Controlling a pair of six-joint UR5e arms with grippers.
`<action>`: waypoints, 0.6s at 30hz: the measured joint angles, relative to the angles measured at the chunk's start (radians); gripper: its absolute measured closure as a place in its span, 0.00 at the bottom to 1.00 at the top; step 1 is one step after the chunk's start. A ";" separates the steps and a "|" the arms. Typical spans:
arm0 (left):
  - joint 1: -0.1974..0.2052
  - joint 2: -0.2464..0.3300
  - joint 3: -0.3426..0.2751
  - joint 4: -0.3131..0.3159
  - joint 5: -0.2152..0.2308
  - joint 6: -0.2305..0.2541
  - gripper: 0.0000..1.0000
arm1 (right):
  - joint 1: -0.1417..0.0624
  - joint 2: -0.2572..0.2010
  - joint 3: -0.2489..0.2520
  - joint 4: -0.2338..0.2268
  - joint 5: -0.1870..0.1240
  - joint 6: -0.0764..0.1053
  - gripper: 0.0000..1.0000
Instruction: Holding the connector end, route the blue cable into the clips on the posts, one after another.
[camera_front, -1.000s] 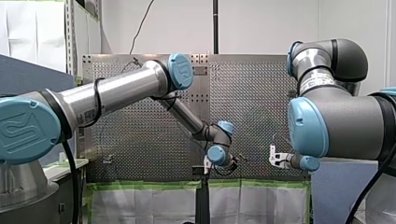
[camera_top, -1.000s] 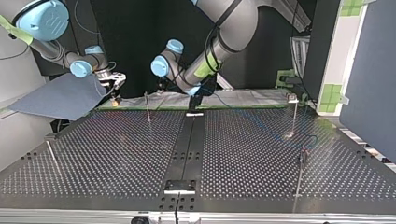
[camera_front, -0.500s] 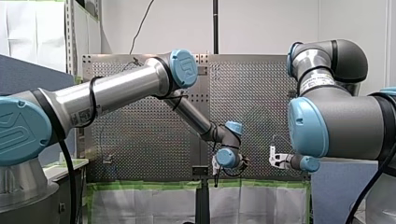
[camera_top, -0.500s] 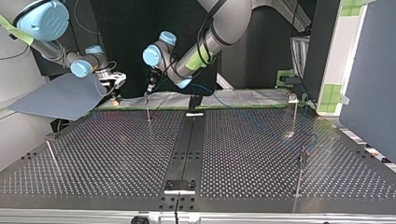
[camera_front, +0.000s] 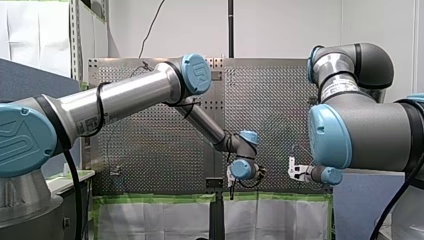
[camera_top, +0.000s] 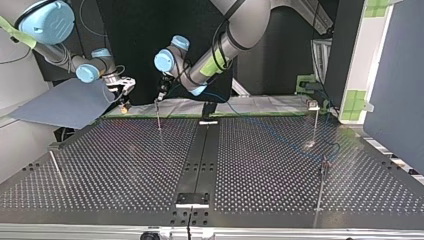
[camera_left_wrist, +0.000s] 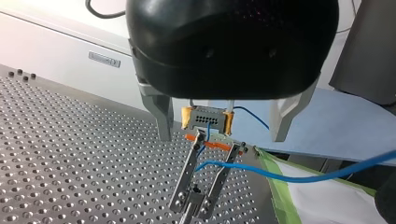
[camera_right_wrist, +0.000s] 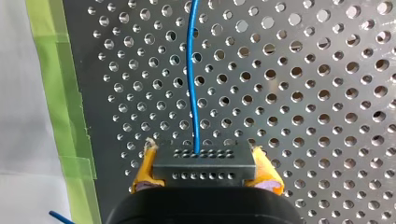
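Left gripper (camera_left_wrist: 208, 121) open and empty, post clip (camera_left_wrist: 212, 142) just under it (blue cable (camera_left_wrist: 280, 176) trails off beside). Right gripper (camera_right_wrist: 204, 173) clenched on the connector (camera_right_wrist: 204, 161).

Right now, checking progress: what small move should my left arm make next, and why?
Probably ease my left gripper a little toward the clip ahead of it: its open fingers hang just short, and the blue cable crosses the clip without looking seated.

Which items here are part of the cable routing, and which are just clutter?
Job: blue cable; my right arm's connector; post clip; other posts.
Lying about: blue-grey sheet; green tape; white cover; centre bracket.
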 joint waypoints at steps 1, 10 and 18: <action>0.001 0.000 0.000 0.000 0.002 -0.001 0.00 | 0.000 0.000 0.000 0.000 0.000 0.000 1.00; 0.003 -0.001 0.000 -0.002 0.008 -0.013 0.00 | 0.000 0.002 0.000 -0.001 0.000 0.004 1.00; 0.005 -0.002 0.000 -0.007 0.009 -0.021 0.00 | -0.001 0.004 -0.001 0.002 0.000 0.004 1.00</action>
